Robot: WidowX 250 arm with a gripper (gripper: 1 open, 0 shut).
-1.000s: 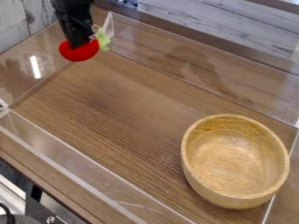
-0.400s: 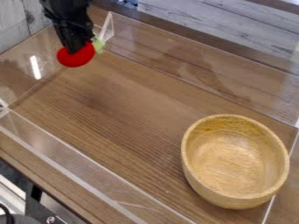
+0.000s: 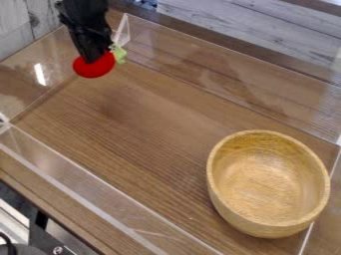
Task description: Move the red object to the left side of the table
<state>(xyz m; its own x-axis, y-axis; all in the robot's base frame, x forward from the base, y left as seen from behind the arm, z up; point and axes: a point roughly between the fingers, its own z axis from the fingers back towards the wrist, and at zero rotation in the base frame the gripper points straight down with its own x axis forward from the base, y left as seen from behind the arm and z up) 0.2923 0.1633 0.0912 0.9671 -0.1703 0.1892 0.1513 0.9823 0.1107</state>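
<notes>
The gripper (image 3: 94, 48) is clamping the red object (image 3: 94, 66) between its fingers near the far-left corner of the table (image 3: 150, 120). Relative to the preceding views, the object is showing slightly lower and to the right; clearance beneath it is remaining unclear. The placement step is apparently nearing, with lowering and release still pending.

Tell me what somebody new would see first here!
Probably the big tan wooden bowl, sitting at the lower right of the picture. Next, the bright red toy fruit with its light green tuft, at the upper left, right by the robot's dark jaws.
</notes>
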